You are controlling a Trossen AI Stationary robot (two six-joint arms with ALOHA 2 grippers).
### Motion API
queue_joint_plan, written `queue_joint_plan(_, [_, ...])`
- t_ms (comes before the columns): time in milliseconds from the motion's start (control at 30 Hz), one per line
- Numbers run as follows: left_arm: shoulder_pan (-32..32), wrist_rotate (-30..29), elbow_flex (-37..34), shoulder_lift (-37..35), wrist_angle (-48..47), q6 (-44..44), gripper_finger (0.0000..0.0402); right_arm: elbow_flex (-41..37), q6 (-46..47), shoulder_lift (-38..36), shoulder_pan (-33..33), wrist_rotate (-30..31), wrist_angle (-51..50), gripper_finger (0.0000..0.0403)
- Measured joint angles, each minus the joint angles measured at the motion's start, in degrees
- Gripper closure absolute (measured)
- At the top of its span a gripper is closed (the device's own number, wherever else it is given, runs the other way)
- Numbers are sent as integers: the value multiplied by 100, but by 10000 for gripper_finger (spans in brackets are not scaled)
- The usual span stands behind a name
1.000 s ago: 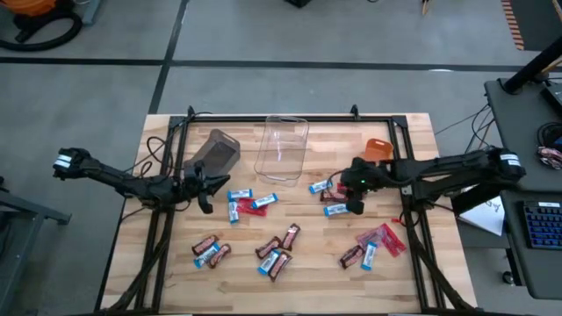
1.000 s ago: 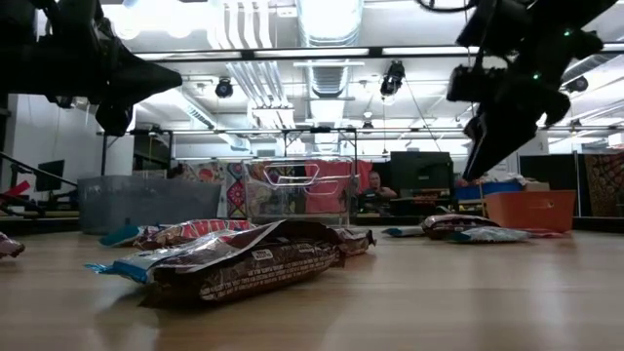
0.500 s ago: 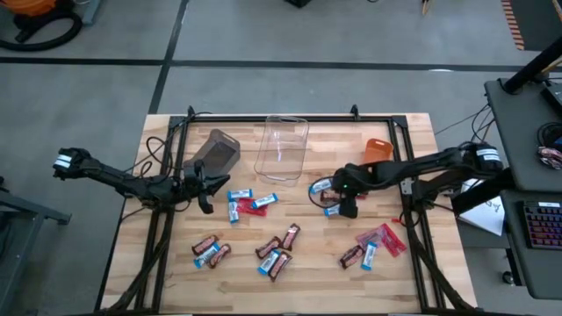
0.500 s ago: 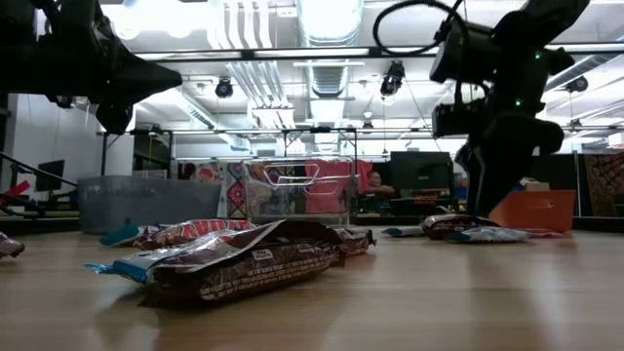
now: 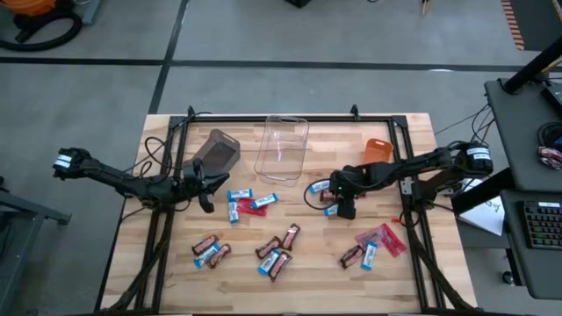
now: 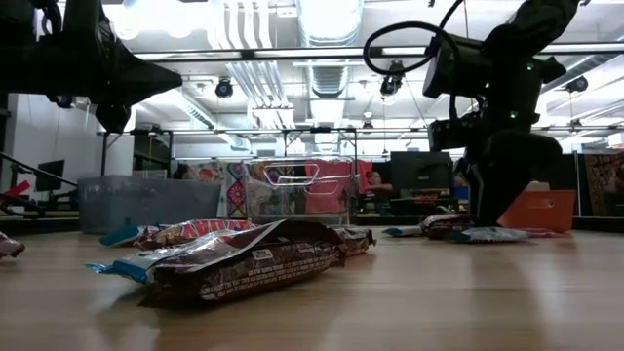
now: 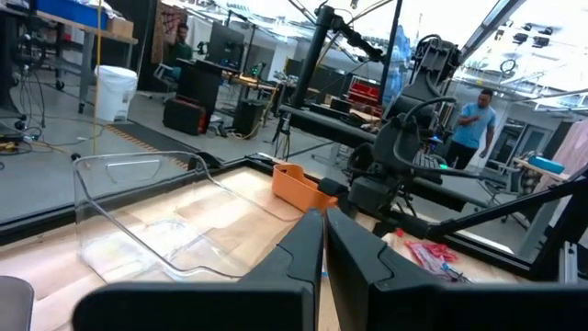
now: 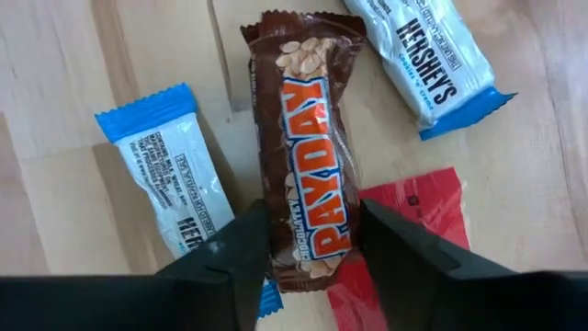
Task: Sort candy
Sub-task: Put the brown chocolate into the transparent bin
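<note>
Wrapped candy bars lie flat in loose groups on the wooden table: blue-and-white and red ones, brown ones, red ones. My right gripper is low over the group right of centre, open. In the right wrist view its fingers stand on either side of a brown PayDay bar, which lies between two blue-and-white bars and partly on a red wrapper. My left gripper hangs shut above the table, left of centre. My right gripper comes from above, pointing down, its fingers across the near end of the brown PayDay bar, one on each long side. The bar lies flat on the table. Whether the fingers touch its wrapper, I cannot tell.
Three bins stand along the far side: a grey one, a clear one and a small orange one. A black frame rail runs along the far edge. Bare wood lies at the table's near left corner.
My right gripper has come down from a little above the table onto the candy group right of centre, ending low over the brown bar. The candy has stayed in place.
</note>
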Motion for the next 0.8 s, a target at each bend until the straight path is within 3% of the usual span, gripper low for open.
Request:
queue_joint_plan(300, [2, 2, 0, 37, -2, 0, 402, 0, 15, -192, 0, -340, -4, 361])
queue_joint_plan(500, [0, 2, 0, 28, 0, -2, 402, 140, 111, -512, 0, -386, -112, 372])
queue_joint_plan(800, [2, 55, 0, 20, 2, -302, 402, 1401, -326, -617, -45, 60, -361, 374])
